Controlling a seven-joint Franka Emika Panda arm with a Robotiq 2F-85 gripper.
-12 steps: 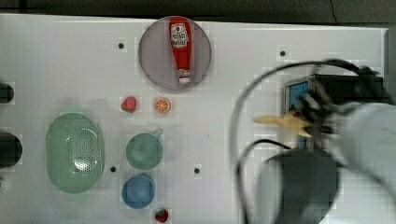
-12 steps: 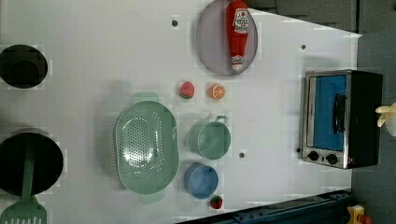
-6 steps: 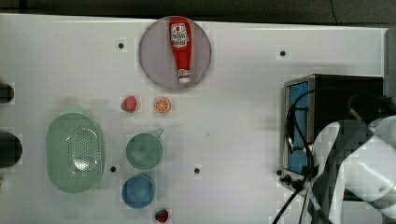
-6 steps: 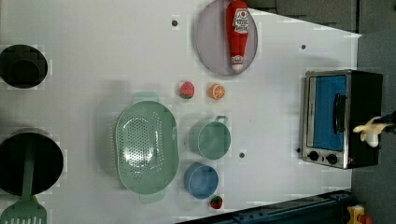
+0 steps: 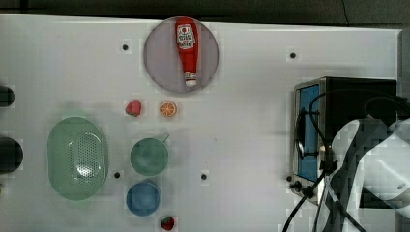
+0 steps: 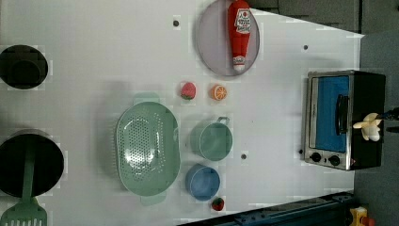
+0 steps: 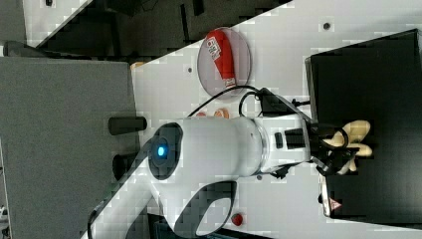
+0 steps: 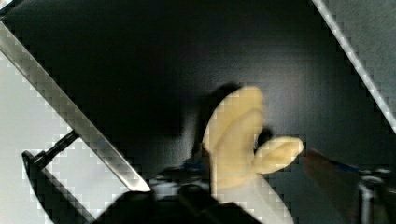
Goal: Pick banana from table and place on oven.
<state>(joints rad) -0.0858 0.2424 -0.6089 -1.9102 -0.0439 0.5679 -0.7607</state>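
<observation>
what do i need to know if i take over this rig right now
Gripper: over the oven top, at the banana; it is opening, letting go of the banana.
Banana: off the table, over the black top of the oven, about level with the door handle in the left view. It rests on the top.
Done: pick-up and carry to the oven.
Left: finish letting go, lift the arm away.

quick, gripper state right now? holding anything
Gripper: at the banana over the oven top; it is opening, letting go of the banana.
</observation>
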